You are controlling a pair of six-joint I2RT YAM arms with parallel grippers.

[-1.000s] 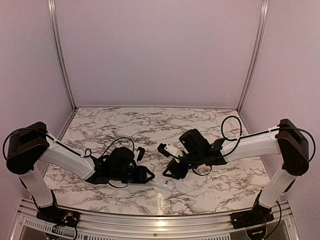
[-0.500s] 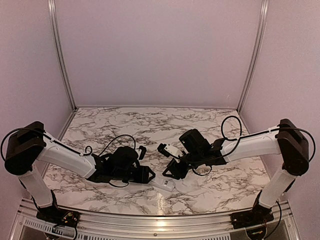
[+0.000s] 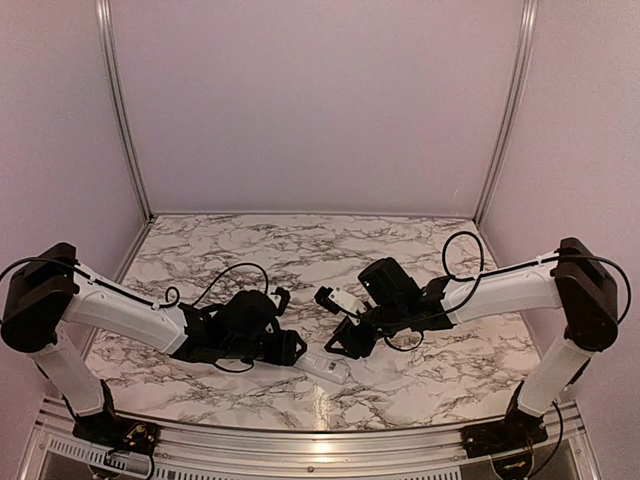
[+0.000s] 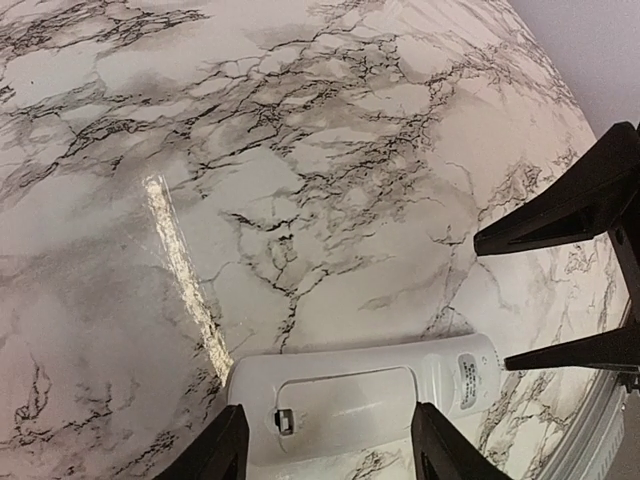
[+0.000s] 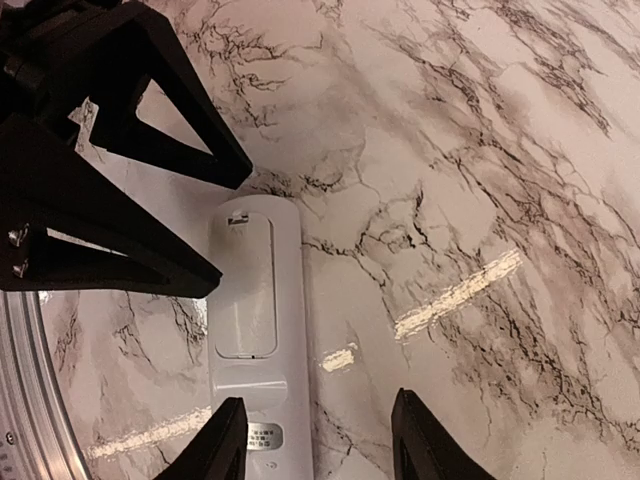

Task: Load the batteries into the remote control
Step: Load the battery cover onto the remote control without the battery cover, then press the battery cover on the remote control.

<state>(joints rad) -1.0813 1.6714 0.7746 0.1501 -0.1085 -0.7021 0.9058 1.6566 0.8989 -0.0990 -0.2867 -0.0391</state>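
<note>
Marble-veined desk point(image 3: 420, 250), lilac walls point(image 3: 320, 100) behind.

Left hand point(image 4: 330, 455): fingers parted wide, gripping nothing, poised low over the remote control point(image 4: 360, 395).

Right hand point(image 5: 318, 450): fingers likewise apart and empty, one tip just beside the remote control's label end.

Remote control: lies flat on the desk near the front edge, between the two facing hands, back side up, battery bay uncovered, a metal contact showing at one end.

Your black left gripper point(image 3: 296, 350) and black right gripper point(image 3: 338, 346) hang low, tips facing each other, both jaws standing apart
</note>
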